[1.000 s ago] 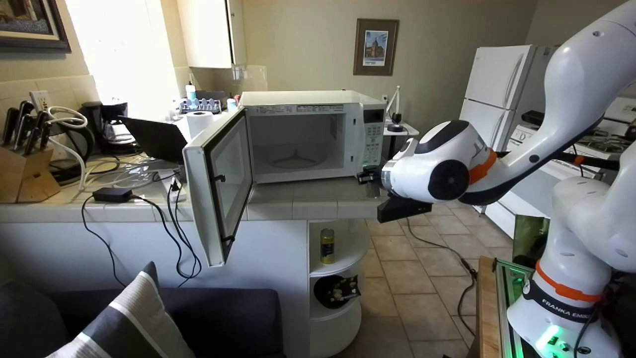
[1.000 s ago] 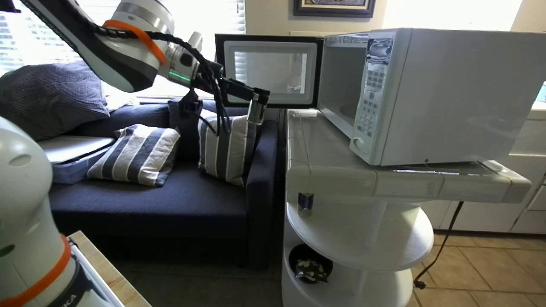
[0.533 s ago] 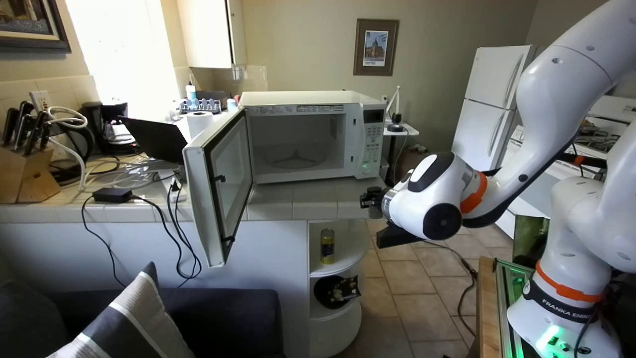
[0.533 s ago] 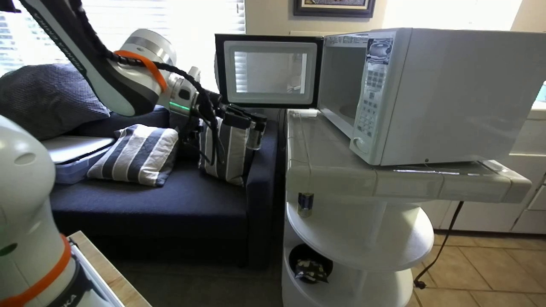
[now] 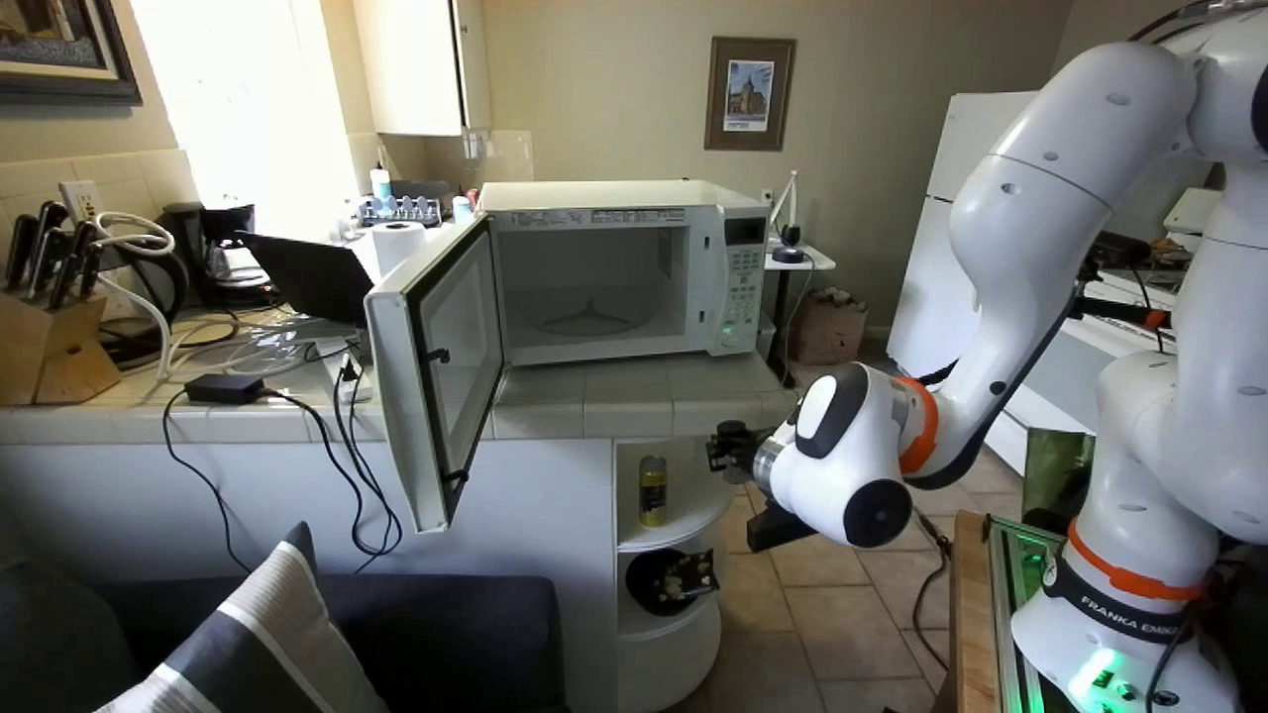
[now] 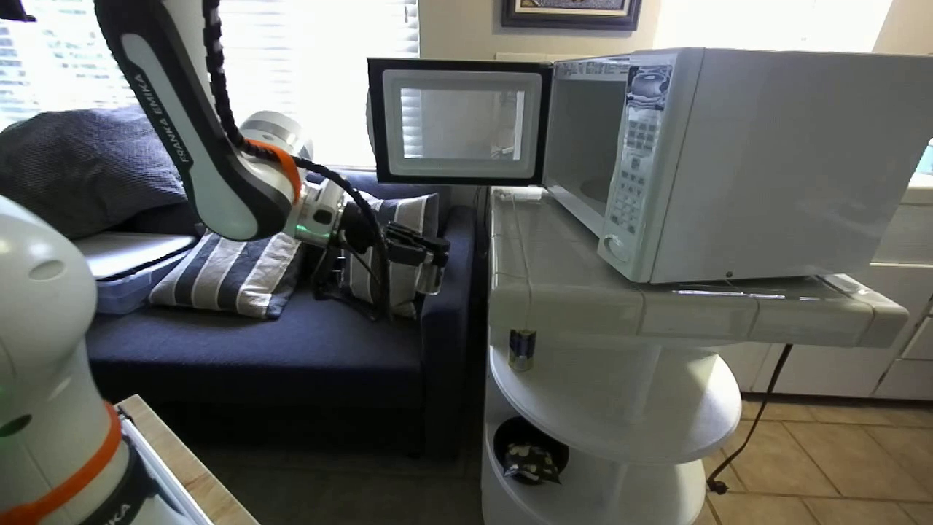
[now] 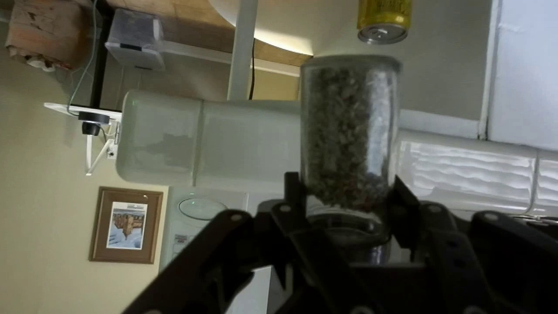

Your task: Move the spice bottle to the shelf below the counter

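On the upper shelf (image 6: 619, 408), open room is found beside the can (image 6: 522, 350). From above, the way is blocked by the overhanging counter (image 6: 568, 313).

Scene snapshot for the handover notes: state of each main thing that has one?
gripper: shut on the spice bottle
spice bottle: part-filled, slightly tilted, held in the air apart from the shelf
microwave: door open
yellow drink can: standing upright on the shelf's upper tier
patterned packet: sealed or open, cannot tell
refrigerator: looks shut, partly hidden
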